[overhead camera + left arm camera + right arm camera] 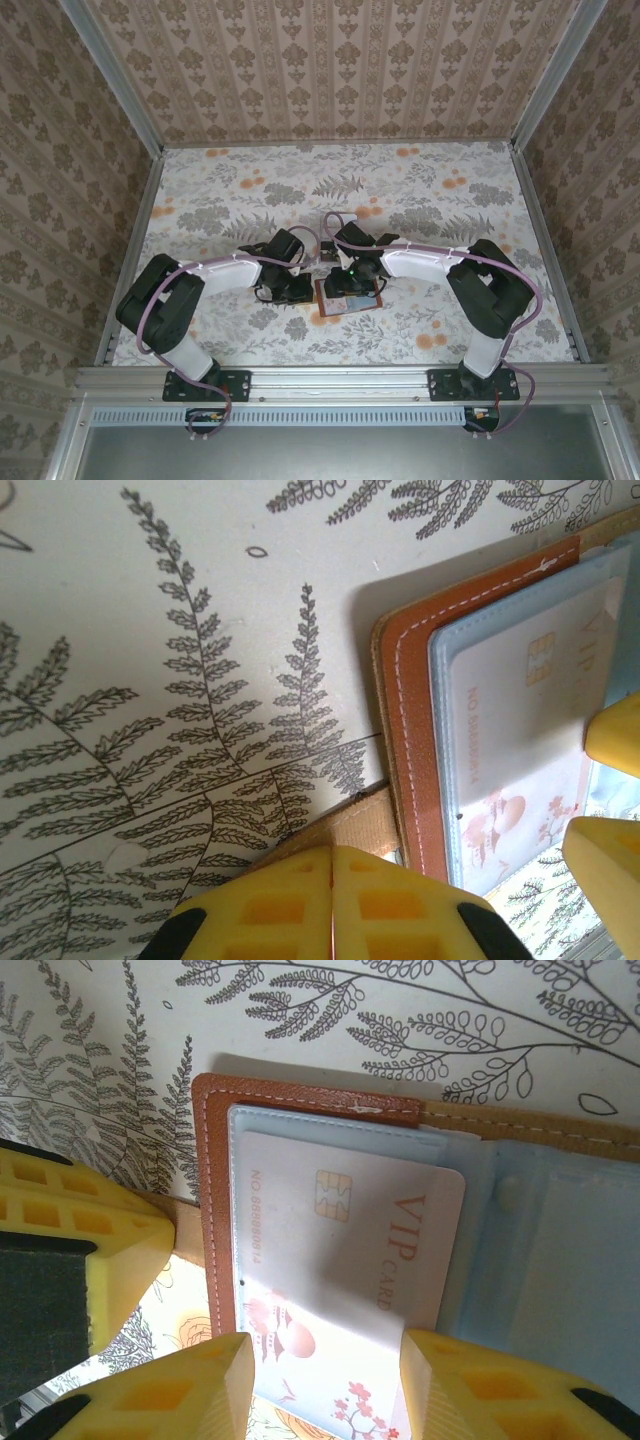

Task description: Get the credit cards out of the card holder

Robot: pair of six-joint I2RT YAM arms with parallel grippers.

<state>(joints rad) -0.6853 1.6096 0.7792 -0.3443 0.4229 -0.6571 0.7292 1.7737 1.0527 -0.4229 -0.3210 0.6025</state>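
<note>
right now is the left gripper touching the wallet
Cannot tell: left wrist view, the shut left gripper hides the wallet edge beneath it.

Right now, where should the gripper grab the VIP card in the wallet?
Probably the flowered end of the card: the chip end lies inside the clear sleeve, up against its closed, seamed edge. Come from the wallet rim the flowered end faces.

My top camera sits high behind my bases, facing 12 o'clock and down over the flower-printed table (430, 190). Both wrist cameras look steeply down from very near, sharing the brown leather card holder (215, 1210).
</note>
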